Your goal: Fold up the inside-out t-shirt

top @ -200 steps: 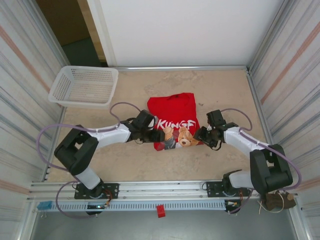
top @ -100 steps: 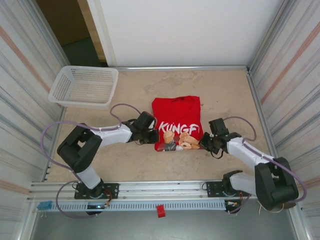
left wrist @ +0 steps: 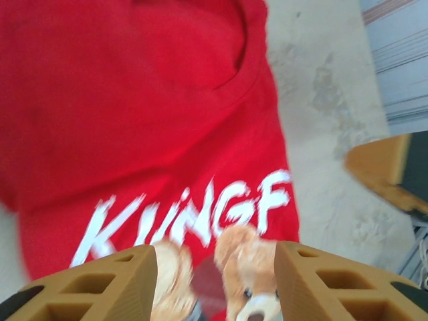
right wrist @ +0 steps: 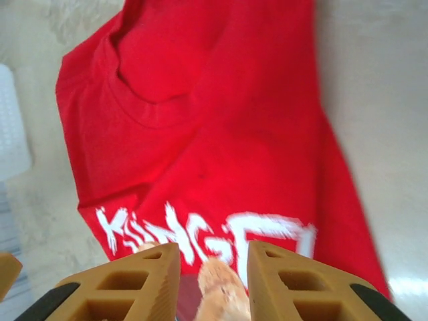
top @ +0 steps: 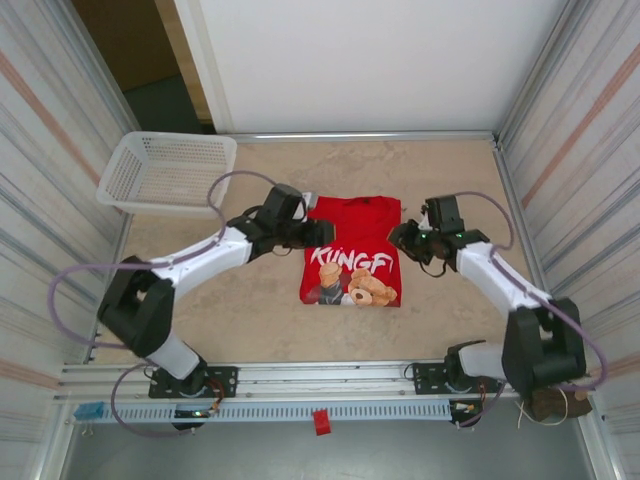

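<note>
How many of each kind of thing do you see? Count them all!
red t-shirt: 1
white basket: 1
robot arms: 2 (left arm, right arm)
Total: 4

White links and black joints on left arm (top: 215,255) and right arm (top: 490,272). A lilac cable (top: 237,173) loops off each. The fingers (left wrist: 100,284) are tan plastic with rectangular cutouts.
</note>
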